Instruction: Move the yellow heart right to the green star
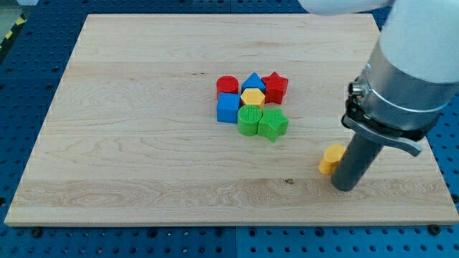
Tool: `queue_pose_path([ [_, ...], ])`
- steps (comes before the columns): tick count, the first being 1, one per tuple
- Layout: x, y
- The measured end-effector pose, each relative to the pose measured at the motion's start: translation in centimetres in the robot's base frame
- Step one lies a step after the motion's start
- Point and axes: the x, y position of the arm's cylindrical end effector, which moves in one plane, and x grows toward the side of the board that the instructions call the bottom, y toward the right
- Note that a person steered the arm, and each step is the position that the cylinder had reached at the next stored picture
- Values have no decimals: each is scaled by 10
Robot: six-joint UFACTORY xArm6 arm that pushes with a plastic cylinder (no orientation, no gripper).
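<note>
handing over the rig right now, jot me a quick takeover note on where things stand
My tip is down on the wooden board, immediately to the view's right of the small yellow heart block, which sits alone near the board's right edge.
The green star block lies at the lower right of the central cluster, beside a green round block.
Done: nothing visible yet; heart and star are well apart.
Left: push the heart toward the view's upper left until it sits just right of the star.

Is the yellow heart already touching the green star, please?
No, the yellow heart lies apart at the view's lower right, against my tip, while the green star sits in the central cluster.
</note>
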Motion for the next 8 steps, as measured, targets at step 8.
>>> queue_pose_path([
  [8,-50,3],
])
